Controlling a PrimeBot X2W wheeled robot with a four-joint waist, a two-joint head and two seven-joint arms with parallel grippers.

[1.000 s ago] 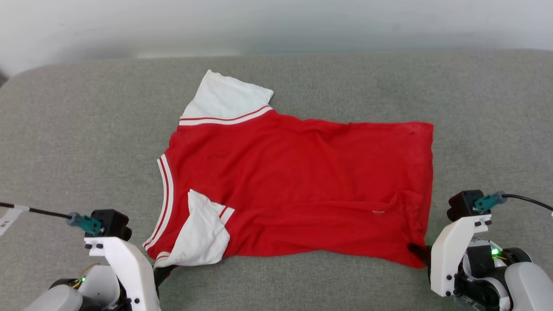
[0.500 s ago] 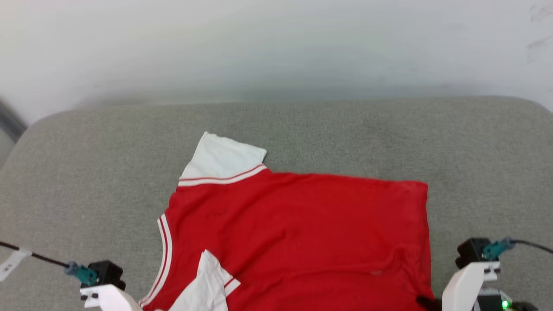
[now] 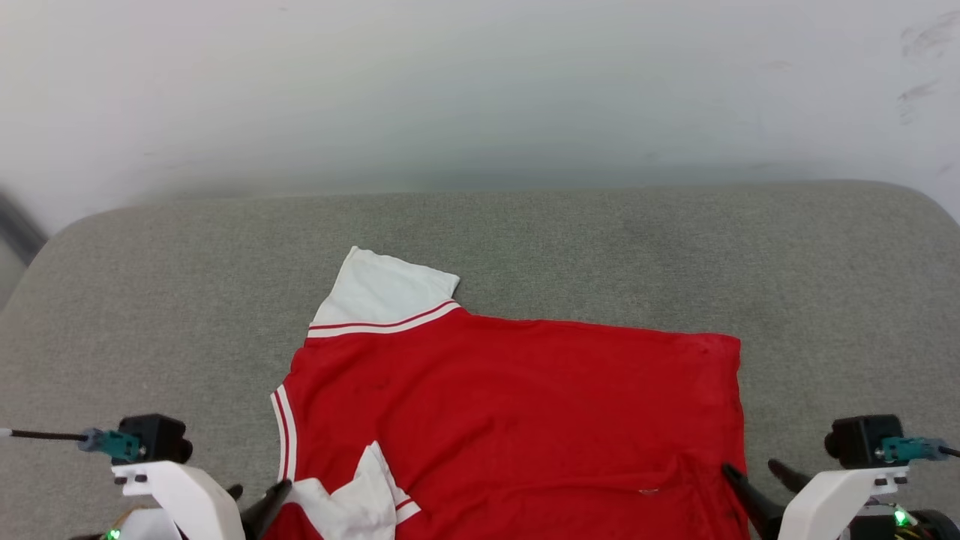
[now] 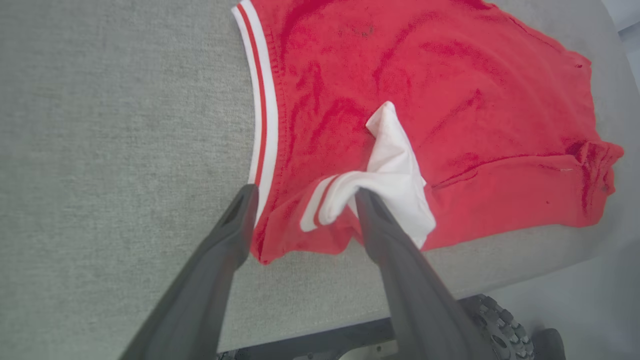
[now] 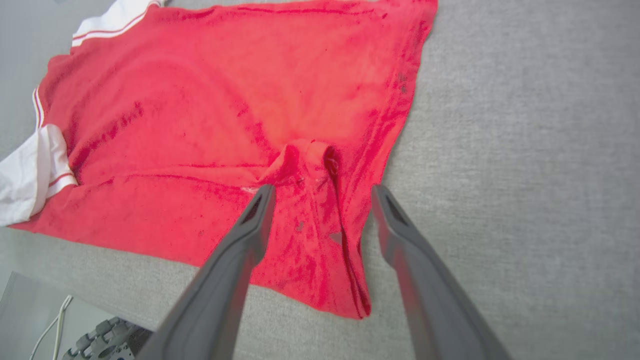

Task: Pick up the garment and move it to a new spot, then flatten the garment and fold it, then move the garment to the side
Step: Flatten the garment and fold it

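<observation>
We have the jersey (image 3: pixel 525 420) lying spread on the grey padded top (image 3: pixel 600 240), toward its near edge, collar end to our left and hem to our right. No lettering faces up. The far white sleeve (image 3: pixel 382 289) lies flat. The near sleeve (image 4: pixel 395 165) is crumpled over the red body, and the near hem corner (image 5: pixel 310 160) is bunched into a ridge.

Our left gripper (image 4: pixel 305 195) stands wide open with its fingers above the near shoulder corner. Our right gripper (image 5: pixel 322 192) is just as wide, above the bunched hem. Cloth lies below each pair of fingers, and neither pinches it, so nothing is held.

We judge the placing done and the flattening only partly so — the sleeve and that ridge need smoothing. Folding and shifting the jersey aside are left.

Beyond the grey top there's a pale wall (image 3: pixel 480 90), and below its near edge a dark wheel (image 4: pixel 492 320).
</observation>
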